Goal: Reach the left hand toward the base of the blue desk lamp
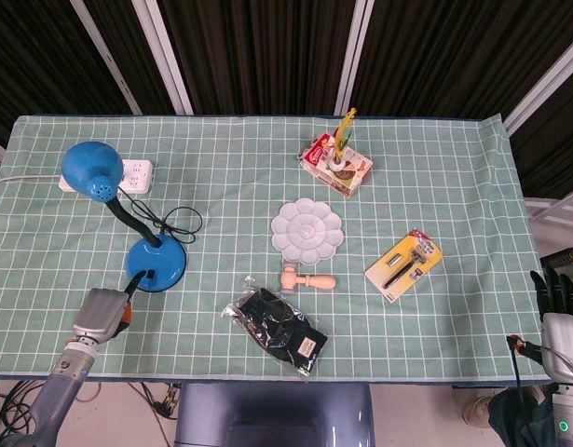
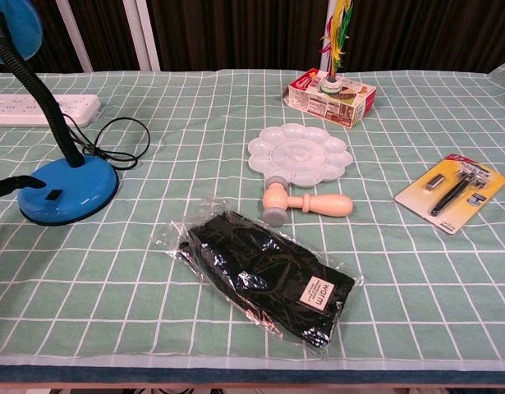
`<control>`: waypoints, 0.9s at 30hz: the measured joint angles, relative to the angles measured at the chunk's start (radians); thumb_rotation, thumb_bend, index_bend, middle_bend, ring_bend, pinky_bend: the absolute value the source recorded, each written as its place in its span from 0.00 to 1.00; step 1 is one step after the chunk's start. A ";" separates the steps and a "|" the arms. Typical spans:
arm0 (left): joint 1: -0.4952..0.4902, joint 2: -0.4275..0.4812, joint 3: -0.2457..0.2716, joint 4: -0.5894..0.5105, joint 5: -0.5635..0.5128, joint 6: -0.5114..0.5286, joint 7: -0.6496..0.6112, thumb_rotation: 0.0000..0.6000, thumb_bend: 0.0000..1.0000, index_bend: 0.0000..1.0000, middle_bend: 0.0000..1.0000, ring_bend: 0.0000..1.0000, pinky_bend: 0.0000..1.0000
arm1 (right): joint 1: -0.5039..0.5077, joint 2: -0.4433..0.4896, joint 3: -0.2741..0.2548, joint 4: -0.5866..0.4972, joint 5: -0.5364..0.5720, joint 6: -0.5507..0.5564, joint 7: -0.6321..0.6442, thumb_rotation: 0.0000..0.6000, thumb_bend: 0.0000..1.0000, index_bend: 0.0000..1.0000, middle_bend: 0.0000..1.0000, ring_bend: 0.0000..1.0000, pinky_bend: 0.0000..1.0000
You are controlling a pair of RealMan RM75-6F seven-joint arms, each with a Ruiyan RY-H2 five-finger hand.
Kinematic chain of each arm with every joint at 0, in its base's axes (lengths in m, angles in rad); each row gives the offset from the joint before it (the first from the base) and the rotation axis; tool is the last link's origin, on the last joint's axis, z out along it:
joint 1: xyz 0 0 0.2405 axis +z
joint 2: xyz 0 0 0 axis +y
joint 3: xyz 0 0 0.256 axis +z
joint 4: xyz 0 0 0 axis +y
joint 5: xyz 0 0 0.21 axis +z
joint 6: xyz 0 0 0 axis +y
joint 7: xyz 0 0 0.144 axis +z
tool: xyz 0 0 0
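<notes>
The blue desk lamp stands at the table's left, its round base [image 1: 157,264] [image 2: 69,191] near the front and its shade [image 1: 90,170] leaning back-left on a black neck. My left hand [image 1: 102,315] is down at the front left, beside the base and holding nothing. One dark fingertip [image 1: 132,279] [image 2: 10,185] reaches over the base's left side; whether it touches is unclear. My right hand [image 1: 558,298] hangs off the table's right side, fingers extended and empty; the chest view does not show it.
A white power strip [image 1: 128,174] and a looped black cord [image 1: 179,223] lie behind the lamp. Mid-table are a white palette [image 1: 307,229], a wooden mallet [image 1: 307,279] and a bagged black item [image 1: 275,331]. A razor pack [image 1: 404,264] and a red box [image 1: 336,163] sit to the right.
</notes>
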 measured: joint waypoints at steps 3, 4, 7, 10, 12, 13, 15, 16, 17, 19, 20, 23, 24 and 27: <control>-0.004 -0.004 0.002 0.002 -0.006 -0.001 0.010 1.00 0.90 0.00 0.82 0.82 0.84 | 0.000 0.000 0.000 0.000 0.001 0.000 0.000 1.00 0.15 0.08 0.05 0.03 0.00; -0.005 -0.004 0.003 0.003 -0.007 -0.002 0.011 1.00 0.90 0.00 0.82 0.82 0.84 | 0.000 0.000 0.000 0.000 0.001 0.000 0.000 1.00 0.15 0.08 0.05 0.03 0.00; -0.008 -0.006 0.006 0.003 -0.012 -0.003 0.016 1.00 0.90 0.00 0.82 0.82 0.84 | 0.000 0.000 0.000 0.000 0.001 0.000 0.000 1.00 0.15 0.08 0.05 0.03 0.00; -0.011 -0.007 0.009 0.004 -0.014 -0.008 0.020 1.00 0.90 0.00 0.82 0.82 0.84 | 0.000 0.000 0.001 -0.001 0.002 0.000 0.000 1.00 0.15 0.08 0.05 0.03 0.00; -0.014 -0.008 0.011 0.005 -0.019 -0.012 0.023 1.00 0.90 0.00 0.82 0.82 0.84 | 0.000 0.000 0.001 -0.001 0.002 0.000 0.000 1.00 0.15 0.08 0.05 0.03 0.00; -0.015 -0.008 0.011 0.006 -0.021 -0.012 0.025 1.00 0.90 0.00 0.82 0.82 0.84 | 0.000 0.000 0.001 -0.001 0.002 0.000 0.000 1.00 0.15 0.08 0.05 0.03 0.00; -0.017 -0.010 0.012 0.007 -0.024 -0.012 0.029 1.00 0.90 0.00 0.81 0.82 0.84 | 0.000 0.000 0.001 -0.001 0.002 0.000 0.000 1.00 0.15 0.08 0.05 0.03 0.00; -0.017 -0.011 0.012 0.008 -0.026 -0.012 0.030 1.00 0.90 0.00 0.81 0.82 0.84 | 0.000 0.000 0.001 -0.001 0.002 0.000 0.000 1.00 0.15 0.08 0.05 0.03 0.00; -0.019 -0.012 0.012 0.008 -0.028 -0.012 0.032 1.00 0.90 0.00 0.81 0.82 0.84 | 0.000 0.000 0.001 -0.001 0.003 0.000 0.000 1.00 0.15 0.08 0.05 0.03 0.00; -0.020 -0.013 0.012 0.008 -0.030 -0.012 0.033 1.00 0.90 0.00 0.81 0.82 0.84 | 0.000 0.000 0.001 -0.001 0.003 0.000 0.000 1.00 0.15 0.08 0.05 0.03 0.00; -0.022 -0.014 0.013 0.008 -0.031 -0.012 0.035 1.00 0.90 0.00 0.81 0.82 0.84 | 0.000 0.000 0.001 -0.001 0.003 0.000 0.000 1.00 0.15 0.08 0.05 0.03 0.00; -0.024 -0.017 0.013 0.009 -0.033 -0.010 0.038 1.00 0.90 0.00 0.81 0.82 0.84 | 0.000 0.000 0.001 -0.001 0.003 0.000 0.000 1.00 0.15 0.08 0.05 0.03 0.00; -0.024 -0.017 0.013 0.010 -0.033 -0.010 0.039 1.00 0.90 0.00 0.81 0.82 0.84 | 0.000 0.000 0.001 -0.001 0.003 0.000 0.000 1.00 0.15 0.08 0.05 0.03 0.00; -0.027 -0.020 0.016 0.012 -0.035 -0.010 0.047 1.00 0.90 0.00 0.81 0.82 0.84 | 0.000 0.000 0.001 -0.001 0.003 0.000 0.000 1.00 0.15 0.08 0.05 0.03 0.00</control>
